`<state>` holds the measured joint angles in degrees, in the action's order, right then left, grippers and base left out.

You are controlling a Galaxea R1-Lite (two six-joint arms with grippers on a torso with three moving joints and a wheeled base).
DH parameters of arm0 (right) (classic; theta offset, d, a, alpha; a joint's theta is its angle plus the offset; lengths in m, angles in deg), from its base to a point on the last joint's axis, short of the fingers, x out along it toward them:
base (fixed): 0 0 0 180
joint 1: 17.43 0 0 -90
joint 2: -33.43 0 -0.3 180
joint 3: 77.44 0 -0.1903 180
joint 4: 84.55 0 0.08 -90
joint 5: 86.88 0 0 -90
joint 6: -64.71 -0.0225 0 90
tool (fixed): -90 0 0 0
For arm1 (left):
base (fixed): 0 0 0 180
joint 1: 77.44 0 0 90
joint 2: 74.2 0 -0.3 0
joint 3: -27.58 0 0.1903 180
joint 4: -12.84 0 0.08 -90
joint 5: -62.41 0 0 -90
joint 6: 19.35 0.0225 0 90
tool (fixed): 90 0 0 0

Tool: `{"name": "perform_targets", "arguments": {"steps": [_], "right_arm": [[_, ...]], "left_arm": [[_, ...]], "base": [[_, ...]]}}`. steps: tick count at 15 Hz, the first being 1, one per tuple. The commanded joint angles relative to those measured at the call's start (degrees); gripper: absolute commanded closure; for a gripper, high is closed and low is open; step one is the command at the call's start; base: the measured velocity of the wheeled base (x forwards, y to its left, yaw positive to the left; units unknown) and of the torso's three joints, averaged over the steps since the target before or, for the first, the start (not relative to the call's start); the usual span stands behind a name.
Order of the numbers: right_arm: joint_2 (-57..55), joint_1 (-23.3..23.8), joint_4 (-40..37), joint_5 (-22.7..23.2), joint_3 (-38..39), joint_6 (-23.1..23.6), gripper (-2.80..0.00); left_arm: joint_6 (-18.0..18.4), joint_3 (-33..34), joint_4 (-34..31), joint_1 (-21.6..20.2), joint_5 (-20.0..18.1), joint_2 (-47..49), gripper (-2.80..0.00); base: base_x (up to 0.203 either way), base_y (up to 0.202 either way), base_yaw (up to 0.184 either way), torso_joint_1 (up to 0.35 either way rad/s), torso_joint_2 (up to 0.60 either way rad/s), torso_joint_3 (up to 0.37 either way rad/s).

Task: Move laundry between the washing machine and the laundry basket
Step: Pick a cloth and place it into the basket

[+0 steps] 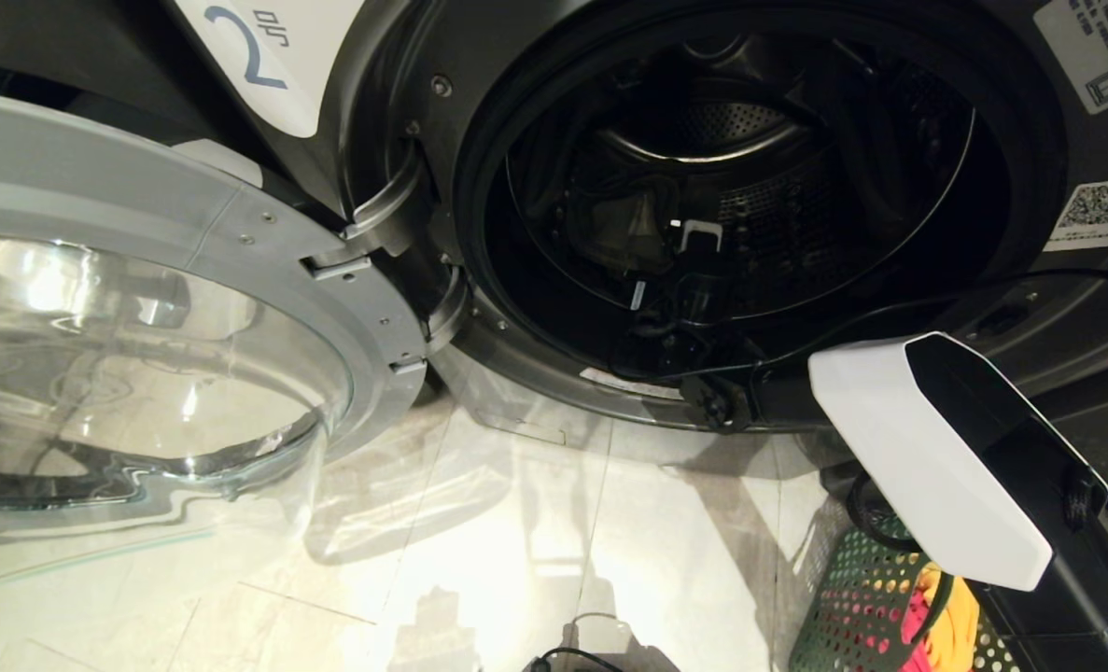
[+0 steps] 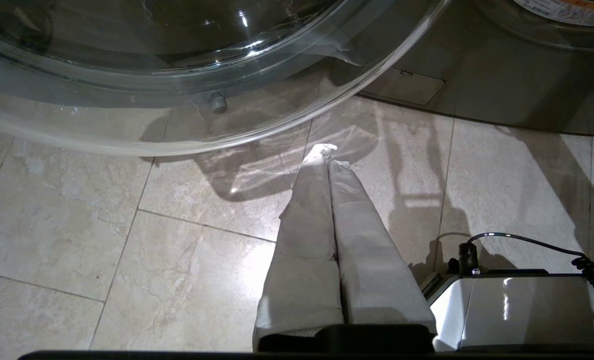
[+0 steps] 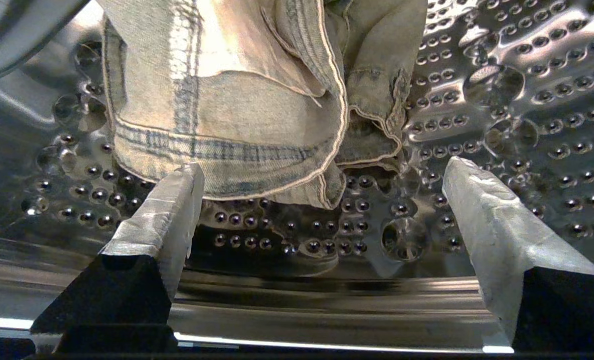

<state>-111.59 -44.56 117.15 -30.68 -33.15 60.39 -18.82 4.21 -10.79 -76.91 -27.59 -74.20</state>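
Spread wide inside the drum: right gripper (image 3: pixel 322 200), empty, fingers (image 3: pixel 166 210) just short of the faded denim jeans (image 3: pixel 236 100) on the perforated wall. Washing machine (image 1: pixel 740 215) with door (image 1: pixel 143 308) swung open. Green laundry basket (image 1: pixel 852 607) beside it, holding yellow and red garments (image 1: pixel 950 621). Left gripper (image 2: pixel 329 160) clenched, empty, above floor tiles (image 2: pixel 76 225).
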Motion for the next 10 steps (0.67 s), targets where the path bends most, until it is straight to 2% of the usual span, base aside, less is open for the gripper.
{"name": "perform_targets", "arguments": {"steps": [1, 10], "right_arm": [[-0.18, -0.03, 0.37, -0.13, 0.02, -0.34, -2.8], [-0.44, -0.39, 0.37, 0.48, 0.02, -0.6, -2.8]], "left_arm": [[0.0, 0.0, 0.0, 0.0, 0.0, 0.09, 0.0], [0.0, 0.0, 0.0, 0.0, 0.0, 0.09, 0.0]], "base": [[0.0, 0.0, 0.0, 0.0, 0.0, 0.0], [0.0, 0.0, 0.0, 0.0, 0.0, 0.0]]}}
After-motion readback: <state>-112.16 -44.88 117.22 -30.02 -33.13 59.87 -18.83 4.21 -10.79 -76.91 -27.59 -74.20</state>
